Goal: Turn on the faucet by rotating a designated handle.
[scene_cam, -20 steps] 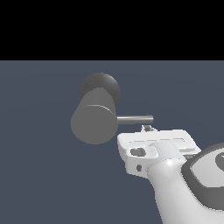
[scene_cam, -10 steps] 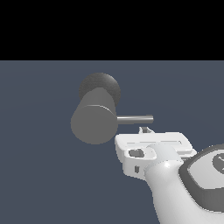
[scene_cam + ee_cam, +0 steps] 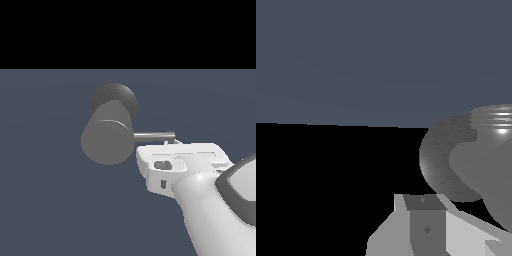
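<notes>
Arm (image 3: 210, 215) reaching up, tool (image 3: 172, 143) just under handle (image 3: 155, 135)

No text, label, brand, number or sign can be read in either view: the faucet (image 3: 107, 140), its handle (image 3: 155, 136) and the arm (image 3: 210, 210) are all plain, unmarked surfaces.

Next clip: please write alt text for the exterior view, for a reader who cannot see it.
A thick matte grey faucet cylinder points its flat round end toward the camera, with a thin silver-grey handle rod sticking out toward the exterior view's right. The white robot arm's pincer sits just below the rod's outer end; its fingers are hidden, so contact is unclear. The background is slate blue with a black band across the top.
</notes>
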Robot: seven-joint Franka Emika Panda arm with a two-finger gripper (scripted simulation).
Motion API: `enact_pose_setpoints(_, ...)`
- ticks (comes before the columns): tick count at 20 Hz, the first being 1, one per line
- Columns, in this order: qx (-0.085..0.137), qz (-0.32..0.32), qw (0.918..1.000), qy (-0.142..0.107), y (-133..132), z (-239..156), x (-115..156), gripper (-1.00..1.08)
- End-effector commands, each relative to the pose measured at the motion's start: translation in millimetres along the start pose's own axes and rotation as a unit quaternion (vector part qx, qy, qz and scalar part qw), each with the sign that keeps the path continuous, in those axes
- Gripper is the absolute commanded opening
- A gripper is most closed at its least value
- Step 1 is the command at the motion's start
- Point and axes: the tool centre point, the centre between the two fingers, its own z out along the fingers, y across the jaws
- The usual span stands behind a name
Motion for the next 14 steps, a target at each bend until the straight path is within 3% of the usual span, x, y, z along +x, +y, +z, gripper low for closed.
enact_pose_setpoints(1,-0.002,0.001,1.0,-0.003,3,0,-12,-1.0)
enact_pose_setpoints(10,-0.006,0.009,0.9999,0.001,6,-1,-40,-1.0)
enact_pose_setpoints(11,-0.006,0.009,0.9999,0.001,6,-1,-40,-1.0)
enact_pose_setpoints(12,0.005,0.008,0.9997,0.021,-6,-1,-11,-1.0)
enact_pose_setpoints(14,0.004,0.008,0.9998,0.02,-4,-1,-19,-1.0)
